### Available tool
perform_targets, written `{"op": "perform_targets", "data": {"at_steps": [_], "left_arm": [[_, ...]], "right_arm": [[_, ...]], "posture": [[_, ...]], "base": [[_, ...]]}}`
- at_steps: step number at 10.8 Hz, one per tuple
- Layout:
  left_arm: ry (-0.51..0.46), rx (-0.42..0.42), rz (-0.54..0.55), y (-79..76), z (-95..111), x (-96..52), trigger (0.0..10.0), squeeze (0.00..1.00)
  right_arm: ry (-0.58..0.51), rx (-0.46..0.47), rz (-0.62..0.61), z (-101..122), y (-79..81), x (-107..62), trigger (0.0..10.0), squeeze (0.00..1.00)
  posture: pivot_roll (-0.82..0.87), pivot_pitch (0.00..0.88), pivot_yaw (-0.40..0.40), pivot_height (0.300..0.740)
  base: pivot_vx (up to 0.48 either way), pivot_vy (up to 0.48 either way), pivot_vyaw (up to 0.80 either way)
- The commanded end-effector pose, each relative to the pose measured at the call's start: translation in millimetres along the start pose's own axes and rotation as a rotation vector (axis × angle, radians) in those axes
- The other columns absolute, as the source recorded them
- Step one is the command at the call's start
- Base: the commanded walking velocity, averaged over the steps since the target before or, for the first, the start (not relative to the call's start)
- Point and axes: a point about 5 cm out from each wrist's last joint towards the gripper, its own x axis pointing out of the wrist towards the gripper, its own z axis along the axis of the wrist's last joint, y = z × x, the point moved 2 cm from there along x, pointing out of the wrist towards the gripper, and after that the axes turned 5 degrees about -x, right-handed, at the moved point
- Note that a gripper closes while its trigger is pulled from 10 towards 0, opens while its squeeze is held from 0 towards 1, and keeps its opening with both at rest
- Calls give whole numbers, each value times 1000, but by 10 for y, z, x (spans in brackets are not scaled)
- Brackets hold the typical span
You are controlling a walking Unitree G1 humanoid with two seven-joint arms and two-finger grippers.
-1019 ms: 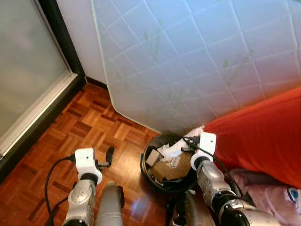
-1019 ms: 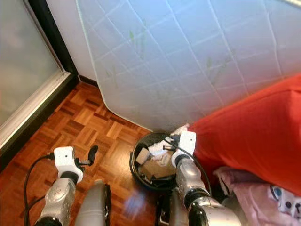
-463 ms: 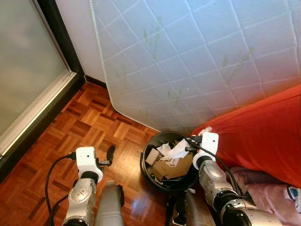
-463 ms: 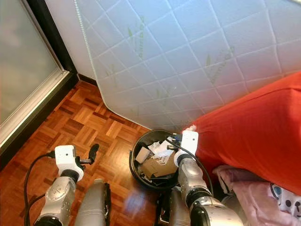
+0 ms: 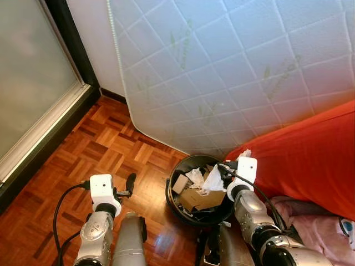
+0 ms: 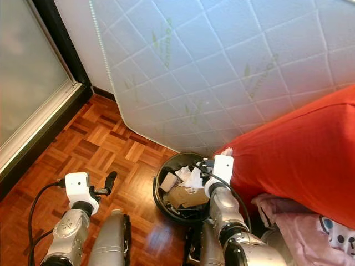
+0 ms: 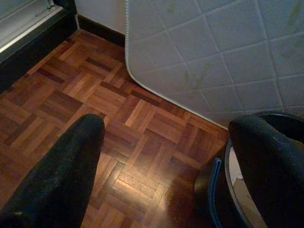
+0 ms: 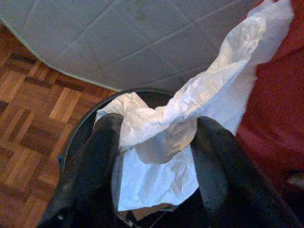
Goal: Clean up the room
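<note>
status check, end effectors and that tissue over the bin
Right end effector shut on white tissue, above the black bin. Left end effector open, idle over the parquet floor. Bin already holds cardboard; nothing blocking the drop.

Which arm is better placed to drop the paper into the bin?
Right. The right gripper already holds the white paper directly above the bin. The left gripper hangs open over bare floor beside it.

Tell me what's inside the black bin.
The black bin holds a cardboard piece, a small box and crumpled white paper between the right gripper fingers. Anything beneath is covered.
</note>
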Motion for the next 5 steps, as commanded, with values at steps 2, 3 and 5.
{"op": "perform_targets", "data": {"at_steps": [2,3,5], "left_arm": [[38,-5,4,20,-86,-57,10000,0],[38,-6,3,12,-86,-54,10000,0],[39,-7,2,2,-90,-52,10000,0]], "right_arm": [[96,6,46,-271,49,-74,10000,1000],[130,39,76,-358,84,-101,10000,1000],[183,48,167,-504,187,-159,10000,1000]], "posture": [[272,324,-68,640],[272,324,-68,640],[271,325,-69,640]], "base": [[0,0,0],[0,0,0],[0,0,0]]}}
